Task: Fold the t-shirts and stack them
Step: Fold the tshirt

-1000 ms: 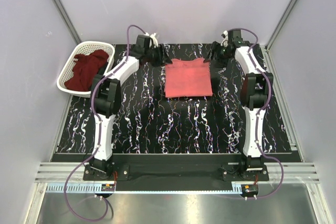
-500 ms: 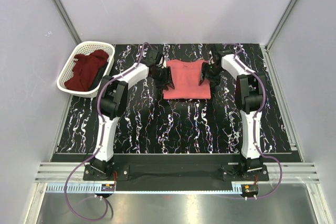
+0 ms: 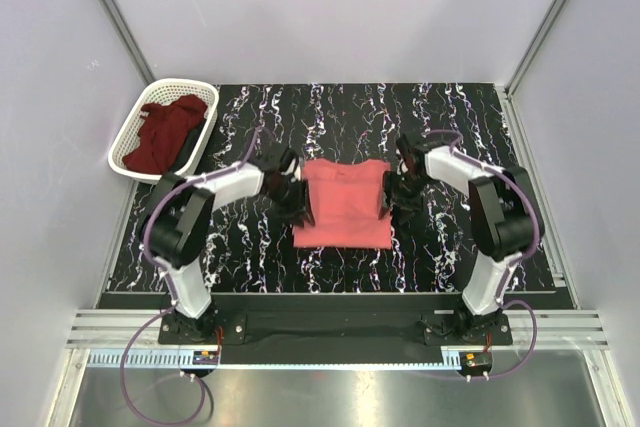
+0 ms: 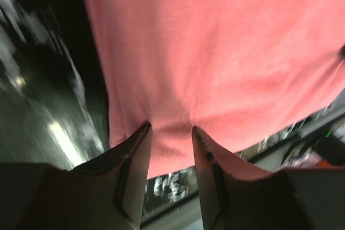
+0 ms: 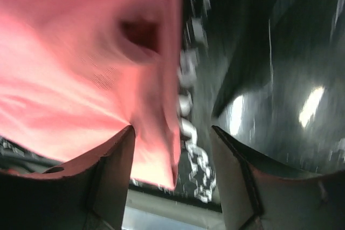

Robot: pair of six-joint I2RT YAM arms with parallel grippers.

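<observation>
A black, white-veined worktop (image 3: 350, 262) lies between pale grey walls (image 3: 330, 7). At its middle the left hand (image 4: 171, 127) is part open on the salmon-pink t-shirt (image 3: 342, 202). The right hand (image 5: 172, 128) straddles its other edge, and I cannot tell whether it grips.

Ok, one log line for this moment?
left fingers: part open on pink shirt at left edge | right fingers: astride its right edge, grip unclear | maroon shirt: heaped in basket

Maroon shirt (image 3: 165, 132) partly sunk in basket (image 3: 120, 147), wrist views blurred, salmon shirt (image 4: 215, 52) cropped
</observation>
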